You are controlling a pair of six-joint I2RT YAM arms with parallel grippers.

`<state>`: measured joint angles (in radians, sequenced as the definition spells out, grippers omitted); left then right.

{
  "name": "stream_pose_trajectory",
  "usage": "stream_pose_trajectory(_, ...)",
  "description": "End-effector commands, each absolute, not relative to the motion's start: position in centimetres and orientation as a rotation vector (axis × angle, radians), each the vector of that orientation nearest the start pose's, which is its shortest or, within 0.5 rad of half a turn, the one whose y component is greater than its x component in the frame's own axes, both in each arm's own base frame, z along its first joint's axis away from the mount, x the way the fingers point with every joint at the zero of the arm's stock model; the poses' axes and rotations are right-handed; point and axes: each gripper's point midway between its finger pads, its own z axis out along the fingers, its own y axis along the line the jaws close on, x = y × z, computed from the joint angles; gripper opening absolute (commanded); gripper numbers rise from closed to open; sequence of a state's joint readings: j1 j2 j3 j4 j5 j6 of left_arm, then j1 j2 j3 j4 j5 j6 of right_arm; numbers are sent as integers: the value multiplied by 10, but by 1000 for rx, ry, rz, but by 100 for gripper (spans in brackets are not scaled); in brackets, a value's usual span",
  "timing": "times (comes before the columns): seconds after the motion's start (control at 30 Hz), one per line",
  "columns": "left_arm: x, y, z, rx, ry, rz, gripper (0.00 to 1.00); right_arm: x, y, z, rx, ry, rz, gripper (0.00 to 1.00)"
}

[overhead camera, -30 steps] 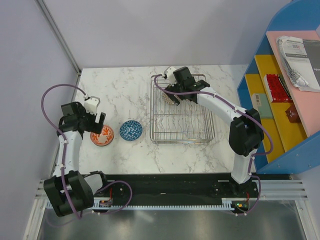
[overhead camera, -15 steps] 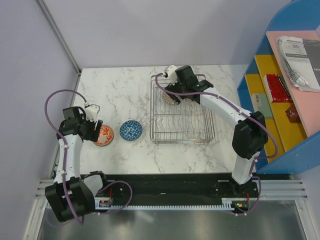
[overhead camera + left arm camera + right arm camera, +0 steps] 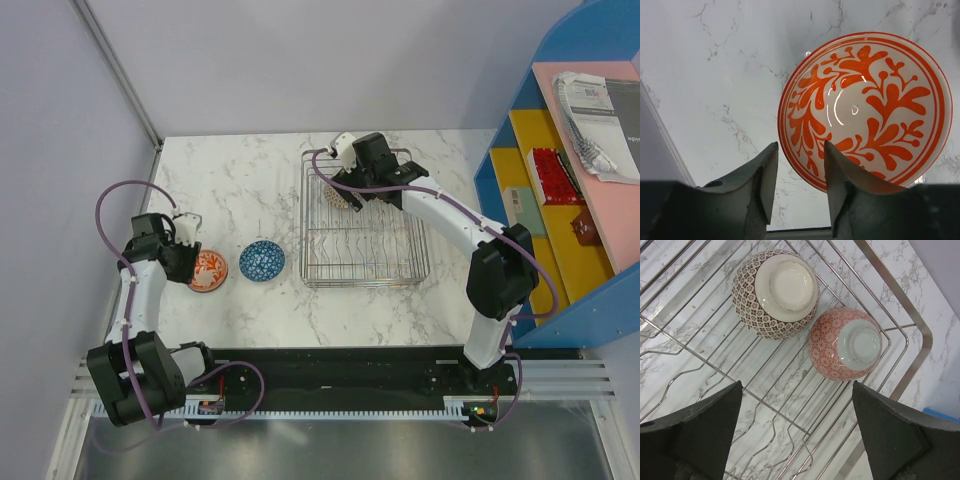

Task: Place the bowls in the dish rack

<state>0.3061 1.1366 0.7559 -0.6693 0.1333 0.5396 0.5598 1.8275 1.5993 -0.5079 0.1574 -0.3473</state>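
My left gripper (image 3: 800, 150), half-open, straddles the rim of the orange-patterned white ceramic bowl (image 3: 865, 110) without pinching it; a shallow bite could slip. My right gripper (image 3: 796, 386) gapes empty.

Both arms, left (image 3: 135, 300) & right (image 3: 440, 205): white links w/ black joint housings, black bases. Purple cable (image 3: 108, 200) loops along each, base to wrist. Small white cam block at each wrist. Left claw (image 3: 800, 155) fingers dark grey, matte, wedge-shaped; right claw (image 3: 796, 387) same.
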Motion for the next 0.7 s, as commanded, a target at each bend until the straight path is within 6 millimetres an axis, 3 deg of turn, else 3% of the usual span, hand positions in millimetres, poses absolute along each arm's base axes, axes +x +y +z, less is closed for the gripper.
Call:
stream_pose_trajectory(0.0,249,76,82,321,2566,134,45,442,228,207,-897,2030,-49,98)
stream_pose_trajectory(0.43,252,79,81,321,2571,148,24,440,227,205,-895,2036,-47,98)
stream_pose_trajectory(0.67,272,79,93,323,2541,147,13,441,226,206,-891,2035,-56,98)
